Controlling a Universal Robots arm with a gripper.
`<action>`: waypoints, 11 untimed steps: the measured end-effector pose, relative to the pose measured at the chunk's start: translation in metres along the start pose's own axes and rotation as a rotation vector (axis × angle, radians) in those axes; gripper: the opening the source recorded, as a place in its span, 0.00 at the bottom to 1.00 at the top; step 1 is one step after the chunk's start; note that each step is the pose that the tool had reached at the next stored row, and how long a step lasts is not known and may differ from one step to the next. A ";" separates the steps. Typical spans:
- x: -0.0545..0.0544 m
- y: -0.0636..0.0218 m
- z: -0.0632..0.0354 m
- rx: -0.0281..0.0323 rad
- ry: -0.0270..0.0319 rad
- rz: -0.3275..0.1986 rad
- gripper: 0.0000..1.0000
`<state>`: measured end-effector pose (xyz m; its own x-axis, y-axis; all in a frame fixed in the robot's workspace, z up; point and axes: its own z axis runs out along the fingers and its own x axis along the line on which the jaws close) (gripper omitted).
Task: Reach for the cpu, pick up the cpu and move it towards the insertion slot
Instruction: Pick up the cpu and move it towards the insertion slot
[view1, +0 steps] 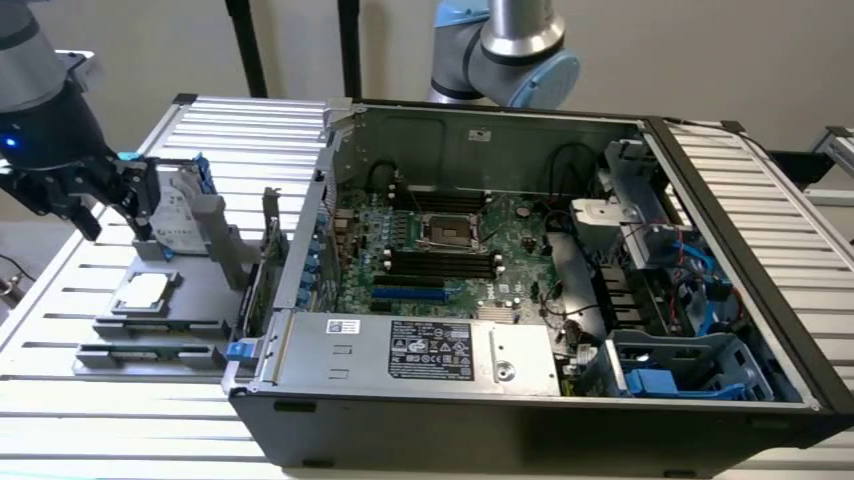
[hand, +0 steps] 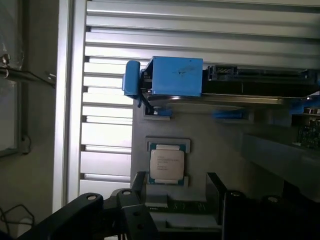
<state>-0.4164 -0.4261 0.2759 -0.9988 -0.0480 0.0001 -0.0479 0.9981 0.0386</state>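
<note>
**Open gripper above the cpu, nothing held**

At the exterior view's left we see the arm (view1: 30, 60) coming down from the upper corner. Its black gripper (view1: 118, 222) points downward over the grey fixture (view1: 200, 300) beside the case (view1: 534, 425). The gripper hangs in the air next to the upright drive (view1: 174, 215) and touches nothing. In the wrist view its two dark fingers (hand: 138, 186) stand spread apart with nothing between them, so we read the pincer as open and empty.

The cpu (view1: 144, 290) lies flat in its square seat on the fixture, below the gripper and apart from it. In the wrist view the cpu (hand: 167, 166) appears between the two fingers, silvery top up, with the drive's blue frame (hand: 177, 75) beyond it. The slot (view1: 450, 233) sits on the green board (view1: 514, 215) inside the open case, just above the black memory slots (view1: 434, 262), and is well apart from both cpu and gripper.

Fixture and case rest on a table (view1: 80, 410) of ribbed aluminium slats. A labelled grey power unit (view1: 427, 350) fills the case's near edge. A silver-and-blue joint (view1: 514, 50) rises behind the case against a plain beige wall (view1: 747, 50).
</note>
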 end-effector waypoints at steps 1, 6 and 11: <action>0.000 -0.0001 0.0018 0.0000 0.0000 0.000 0.60; 0.000 -0.0007 0.0108 0.0000 0.0000 0.000 0.60; 0.000 -0.0017 0.0199 0.0000 0.0000 0.000 0.60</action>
<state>-0.4164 -0.4271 0.2560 -0.9989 -0.0479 0.0001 -0.0479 0.9981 0.0386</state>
